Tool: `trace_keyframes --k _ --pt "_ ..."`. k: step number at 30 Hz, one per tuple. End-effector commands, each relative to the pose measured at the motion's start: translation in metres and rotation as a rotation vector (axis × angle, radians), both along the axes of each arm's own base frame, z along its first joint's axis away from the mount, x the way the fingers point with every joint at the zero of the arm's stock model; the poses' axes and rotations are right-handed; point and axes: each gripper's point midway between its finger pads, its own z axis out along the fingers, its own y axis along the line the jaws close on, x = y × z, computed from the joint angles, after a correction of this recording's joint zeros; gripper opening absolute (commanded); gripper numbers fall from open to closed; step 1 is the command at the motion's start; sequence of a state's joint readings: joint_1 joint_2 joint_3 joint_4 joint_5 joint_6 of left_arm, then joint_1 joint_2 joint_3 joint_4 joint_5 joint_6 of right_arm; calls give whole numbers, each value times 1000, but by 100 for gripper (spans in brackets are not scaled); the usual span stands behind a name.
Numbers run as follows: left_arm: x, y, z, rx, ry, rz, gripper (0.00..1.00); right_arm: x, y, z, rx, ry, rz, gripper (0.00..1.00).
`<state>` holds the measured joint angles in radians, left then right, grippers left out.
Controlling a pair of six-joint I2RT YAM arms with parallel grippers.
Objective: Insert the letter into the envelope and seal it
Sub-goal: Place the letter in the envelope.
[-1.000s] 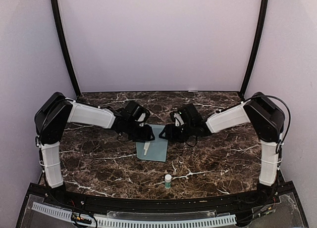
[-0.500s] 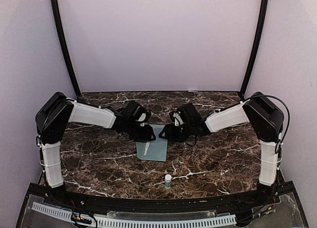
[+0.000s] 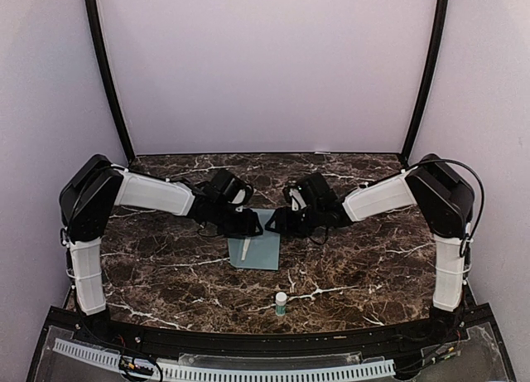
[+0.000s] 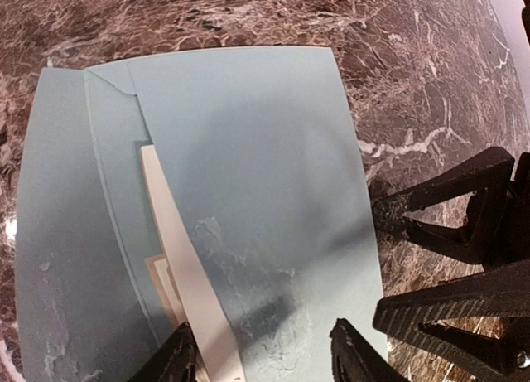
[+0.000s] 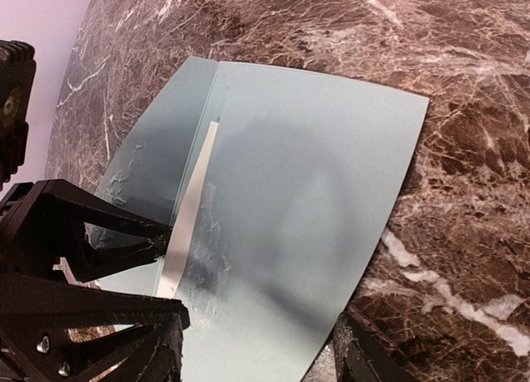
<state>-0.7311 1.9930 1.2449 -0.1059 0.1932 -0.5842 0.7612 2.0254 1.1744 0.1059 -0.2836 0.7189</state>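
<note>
The pale teal-green envelope (image 3: 257,248) lies flat on the marble table, also in the left wrist view (image 4: 248,166) and the right wrist view (image 5: 315,191). A narrow white strip (image 4: 186,266) runs along its flap seam, with a bit of cream paper (image 4: 159,276) peeking out beside it. My left gripper (image 4: 265,355) is open, low over the envelope's far end, empty. My right gripper (image 5: 261,355) is open too, facing it over the same end, one finger (image 5: 364,353) at the envelope's edge. Glue smears (image 5: 207,241) mark the paper.
A small white glue stick (image 3: 281,302) stands upright near the table's front edge. The right gripper's fingers (image 4: 447,216) show in the left wrist view, and the left gripper's fingers (image 5: 91,233) in the right wrist view, close together.
My left gripper has edged slightly right over the envelope's far end. The right gripper and the envelope have hardly moved.
</note>
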Motion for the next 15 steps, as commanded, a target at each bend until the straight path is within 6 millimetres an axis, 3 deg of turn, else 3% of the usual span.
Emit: trace_keyframes --k 1,6,15 --pt "-11 5 13 21 0 2 56 -7 2 1 -27 -2 11 60" --pt "-20 6 26 -27 10 13 60 -9 -5 7 -47 -8 -3 65" --pt "-39 10 17 -72 63 12 60 -25 -20 13 -38 18 -19 67"
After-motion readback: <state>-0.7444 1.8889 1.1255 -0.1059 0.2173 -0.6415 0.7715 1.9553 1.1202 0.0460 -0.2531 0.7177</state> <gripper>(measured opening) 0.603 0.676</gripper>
